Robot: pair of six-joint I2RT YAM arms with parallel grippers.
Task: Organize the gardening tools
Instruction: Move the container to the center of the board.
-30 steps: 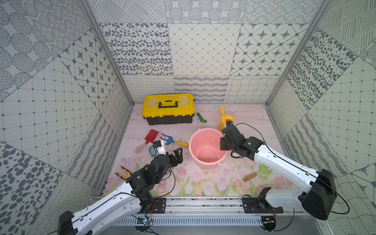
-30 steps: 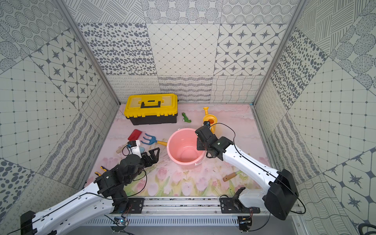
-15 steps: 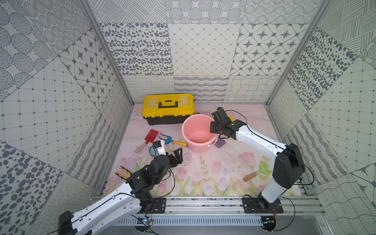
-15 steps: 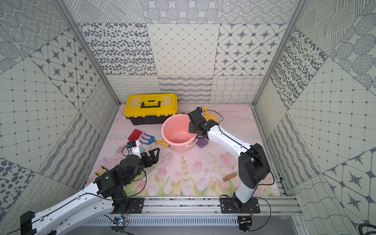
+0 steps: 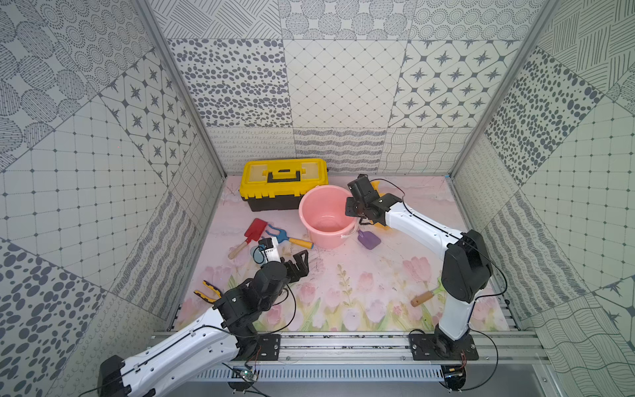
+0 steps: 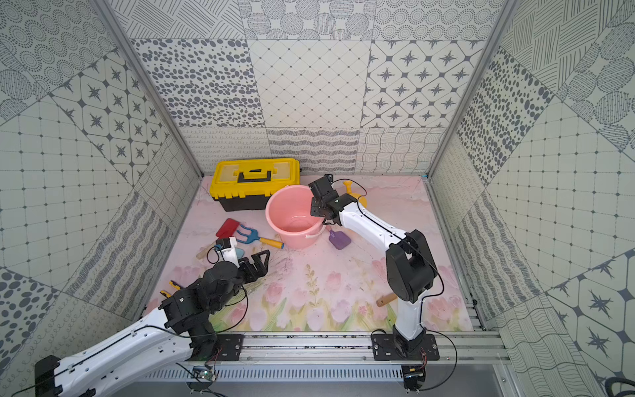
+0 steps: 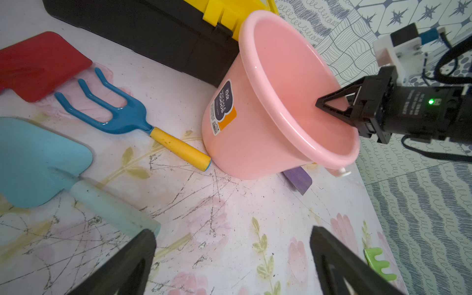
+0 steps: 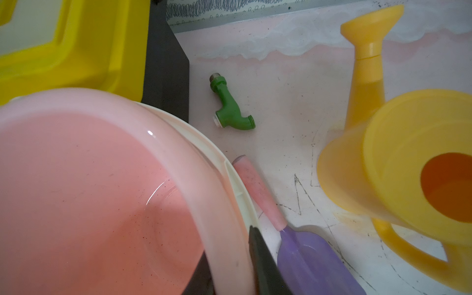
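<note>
My right gripper point(image 5: 350, 210) point(image 8: 227, 245) is shut on the rim of a pink bucket point(image 5: 326, 240) point(image 7: 255, 143), one finger inside and one outside. The bucket stands in front of the toolbox. A purple spade point(image 5: 368, 239) point(image 8: 311, 260) with a pink handle lies against its right side. To its left lie a red spade point(image 5: 256, 229), a blue rake point(image 5: 278, 234) with a yellow handle, and a light blue trowel point(image 7: 38, 163). A light green rake point(image 7: 378, 260) with a wooden handle lies front right. My left gripper point(image 5: 300, 264) point(image 7: 231, 232) hovers open and empty near the trowel's handle.
A yellow and black toolbox point(image 5: 283, 175) stands shut at the back. A yellow watering can point(image 8: 408, 178) and a green tap point(image 8: 229, 107) sit behind the bucket. Yellow-and-black pliers point(image 5: 208, 292) lie by the left wall.
My right gripper has dragged the pink bucket from mid-table back and left to the toolbox, uncovering the purple spade. The left arm has not moved.
</note>
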